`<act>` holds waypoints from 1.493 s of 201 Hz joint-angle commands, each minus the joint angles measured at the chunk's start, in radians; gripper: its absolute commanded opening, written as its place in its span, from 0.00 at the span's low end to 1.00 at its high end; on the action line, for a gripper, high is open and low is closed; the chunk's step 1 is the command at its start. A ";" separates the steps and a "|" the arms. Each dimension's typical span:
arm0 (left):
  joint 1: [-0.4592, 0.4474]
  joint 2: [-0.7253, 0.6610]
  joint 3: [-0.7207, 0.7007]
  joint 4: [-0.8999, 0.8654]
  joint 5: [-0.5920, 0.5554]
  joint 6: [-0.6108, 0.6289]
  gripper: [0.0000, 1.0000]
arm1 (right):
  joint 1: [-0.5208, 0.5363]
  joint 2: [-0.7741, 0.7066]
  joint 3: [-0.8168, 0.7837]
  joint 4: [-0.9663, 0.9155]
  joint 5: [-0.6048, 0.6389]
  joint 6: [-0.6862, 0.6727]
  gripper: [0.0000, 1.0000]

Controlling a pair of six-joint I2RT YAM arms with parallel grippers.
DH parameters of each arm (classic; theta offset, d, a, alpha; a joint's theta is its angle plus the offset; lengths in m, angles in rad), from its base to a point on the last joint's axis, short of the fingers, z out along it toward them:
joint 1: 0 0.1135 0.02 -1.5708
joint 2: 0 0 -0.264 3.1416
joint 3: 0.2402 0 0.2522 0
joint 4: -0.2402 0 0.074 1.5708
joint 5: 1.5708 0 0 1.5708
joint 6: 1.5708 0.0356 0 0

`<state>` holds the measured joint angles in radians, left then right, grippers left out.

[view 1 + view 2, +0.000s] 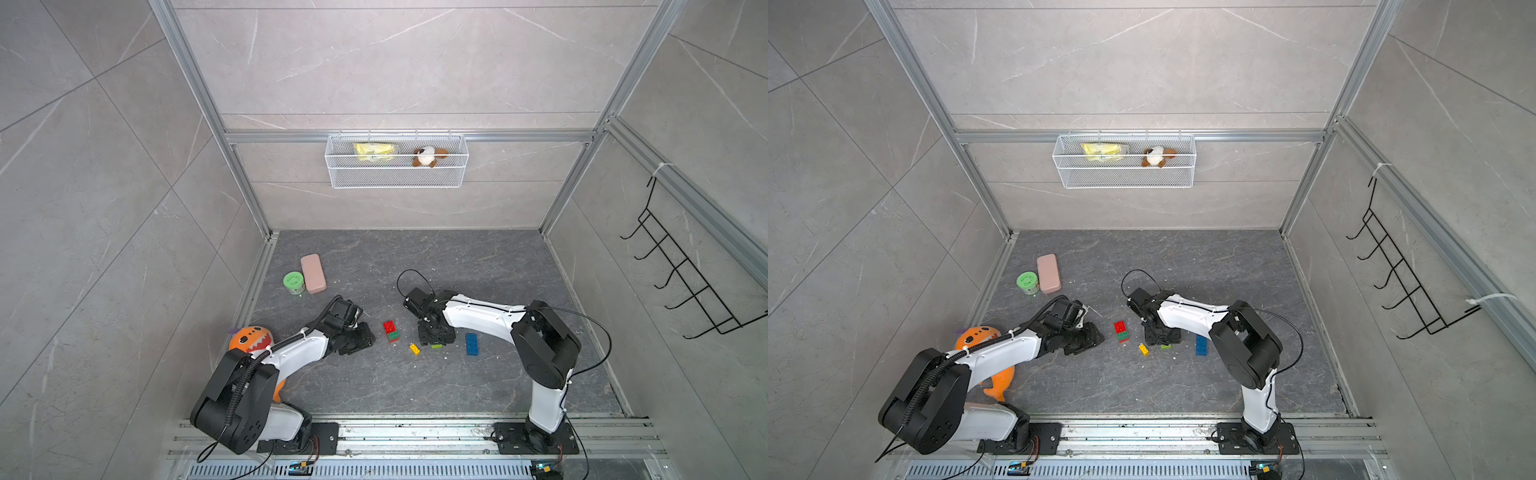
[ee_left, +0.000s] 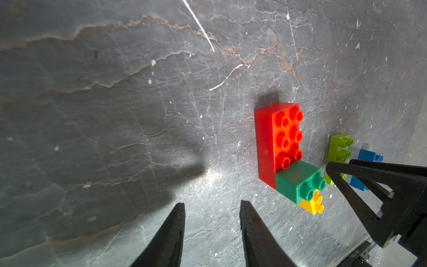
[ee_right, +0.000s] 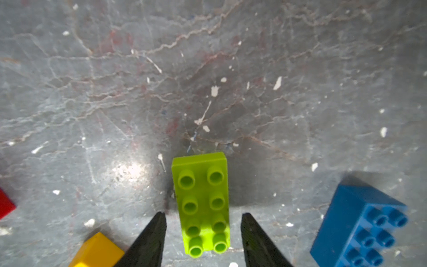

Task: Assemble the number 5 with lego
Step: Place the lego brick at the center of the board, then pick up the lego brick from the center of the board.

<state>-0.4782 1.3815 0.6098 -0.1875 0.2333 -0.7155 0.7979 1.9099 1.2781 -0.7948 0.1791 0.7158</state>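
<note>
On the veined grey slate (image 1: 374,386), your right gripper (image 3: 203,214) had its jaws spread astride the studded lime-green brick (image 3: 201,185) — untouched — while your left gripper (image 2: 213,203) gaped empty near the red brick (image 2: 265,143).

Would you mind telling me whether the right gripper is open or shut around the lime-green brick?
Open: the right gripper has fingers straddling the lime-green brick, with floor showing between each finger and the brick.
</note>
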 commanded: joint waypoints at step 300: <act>-0.003 -0.128 -0.088 -0.046 0.000 -0.050 0.47 | 0.168 -0.006 0.081 0.007 -0.106 -0.176 0.46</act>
<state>-0.4782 1.2861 0.5320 -0.2058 0.2367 -0.7506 0.9630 1.8606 1.3273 -0.7876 0.0788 0.5636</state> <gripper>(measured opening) 0.465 0.459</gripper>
